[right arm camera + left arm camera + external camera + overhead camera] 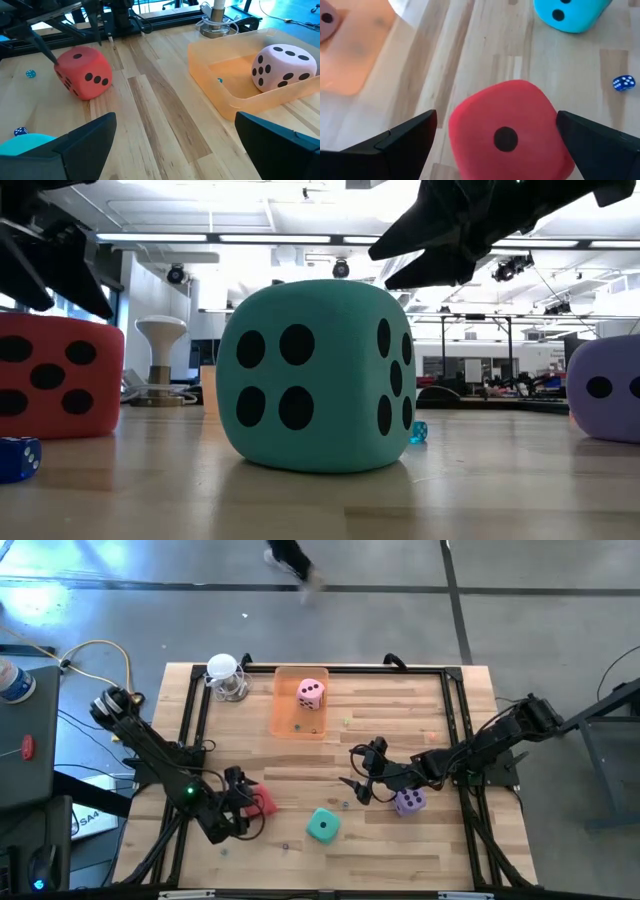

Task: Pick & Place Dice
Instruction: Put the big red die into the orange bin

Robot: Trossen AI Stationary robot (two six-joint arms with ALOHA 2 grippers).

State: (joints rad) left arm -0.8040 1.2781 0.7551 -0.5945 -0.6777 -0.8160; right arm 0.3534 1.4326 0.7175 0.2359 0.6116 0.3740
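Red die (512, 132) on tabletop (380, 850) at about 8 o'clock, framed by left gripper (243, 805), fingers (395, 142) spread wide either side, not gripping. Teal die (322, 826) just beside at 6 o'clock, free-standing, four pips facing low camera. Purple die (409, 802) toward 4 o'clock, right beside right arm. Right gripper (362, 772) near centre, fingers (75, 145) wide, empty, aimed toward tray (283, 710). Pink die (311, 692) inside orange tray at 12 o'clock. Tiny blue dice (623, 83) scattered on wood near red and teal. White stand (226, 675) at 11 o'clock, beside tray.
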